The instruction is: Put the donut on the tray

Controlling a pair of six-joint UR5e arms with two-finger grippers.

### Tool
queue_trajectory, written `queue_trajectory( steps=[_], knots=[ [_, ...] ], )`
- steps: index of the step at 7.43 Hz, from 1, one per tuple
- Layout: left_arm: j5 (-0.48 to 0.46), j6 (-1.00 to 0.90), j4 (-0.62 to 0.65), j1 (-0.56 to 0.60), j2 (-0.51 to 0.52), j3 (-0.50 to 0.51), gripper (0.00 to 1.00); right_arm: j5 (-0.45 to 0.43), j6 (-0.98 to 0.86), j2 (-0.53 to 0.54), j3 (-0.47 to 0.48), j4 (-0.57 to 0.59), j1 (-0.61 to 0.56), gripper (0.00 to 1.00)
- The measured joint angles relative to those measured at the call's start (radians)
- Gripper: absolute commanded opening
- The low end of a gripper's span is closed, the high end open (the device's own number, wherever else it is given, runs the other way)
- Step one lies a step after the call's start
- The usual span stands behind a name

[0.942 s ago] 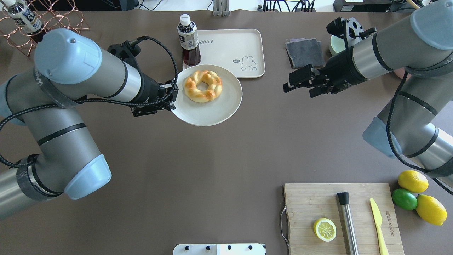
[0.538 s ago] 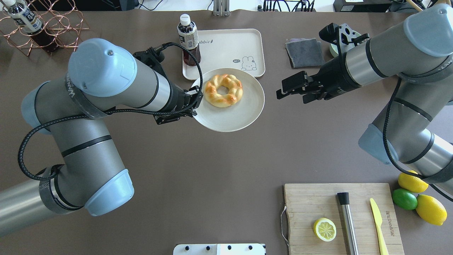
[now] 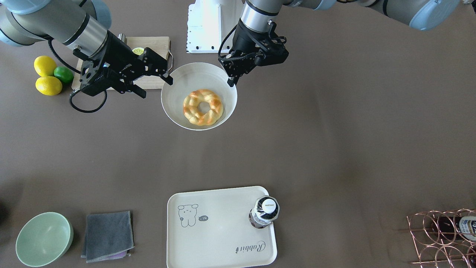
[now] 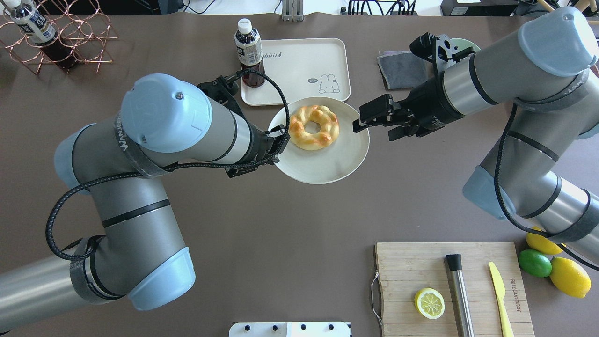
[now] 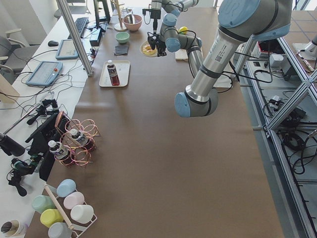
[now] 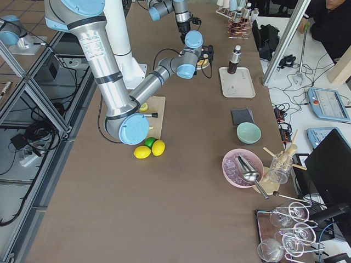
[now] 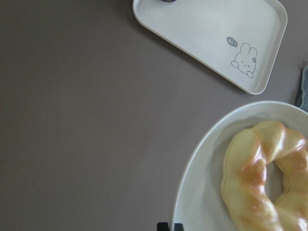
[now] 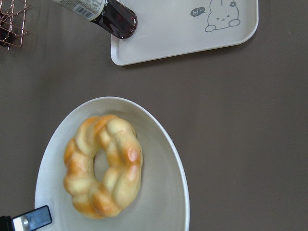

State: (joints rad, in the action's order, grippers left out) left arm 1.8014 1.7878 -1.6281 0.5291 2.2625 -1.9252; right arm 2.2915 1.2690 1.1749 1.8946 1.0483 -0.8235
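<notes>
The donut point(image 4: 314, 127) is seen resting on a white plate point(image 4: 337, 164), which is pinched at its 9 o'clock rim by the left gripper point(image 4: 277, 140) and held level, apparently so the pastry is carried unsqueezed. At 2 o'clock the right gripper point(image 3: 157, 86) is poised with fingers spread, seemingly for a pick. The tray point(image 4: 299, 70), shared with a bottle point(image 4: 248, 51), is left at 11 o'clock.

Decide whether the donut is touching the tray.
Apart. The right wrist view shows the donut lying on a plate, with bare table between plate and tray.
</notes>
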Motion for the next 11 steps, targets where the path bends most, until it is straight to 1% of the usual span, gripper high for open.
queue_trajectory(
  steps=[1,4,5,6,8,9,11],
  knots=[
    [-0.006,0.002,0.0,-0.006,0.001,0.0,0.0,-0.004,0.022,-0.003,0.0,0.0,0.001,0.6],
    [-0.01,0.002,0.001,-0.01,0.002,0.0,0.0,-0.026,0.075,-0.004,-0.002,0.001,0.008,0.59],
    [-0.01,0.002,0.001,-0.011,0.003,-0.001,0.0,-0.036,0.079,-0.002,-0.005,0.002,0.015,0.53],
    [-0.01,0.002,0.001,-0.011,0.004,-0.001,0.0,-0.047,0.084,-0.001,-0.008,0.002,0.02,0.41],
    [-0.01,0.002,0.001,-0.011,0.006,0.0,0.0,-0.059,0.088,0.007,-0.008,0.004,0.024,0.06],
    [-0.01,0.0,0.001,-0.011,0.009,0.002,0.0,-0.061,0.089,0.01,-0.007,0.004,0.024,0.0],
    [-0.009,-0.006,0.002,-0.011,0.009,0.004,0.0,-0.064,0.09,0.011,-0.004,0.004,0.023,0.0]
  ],
)
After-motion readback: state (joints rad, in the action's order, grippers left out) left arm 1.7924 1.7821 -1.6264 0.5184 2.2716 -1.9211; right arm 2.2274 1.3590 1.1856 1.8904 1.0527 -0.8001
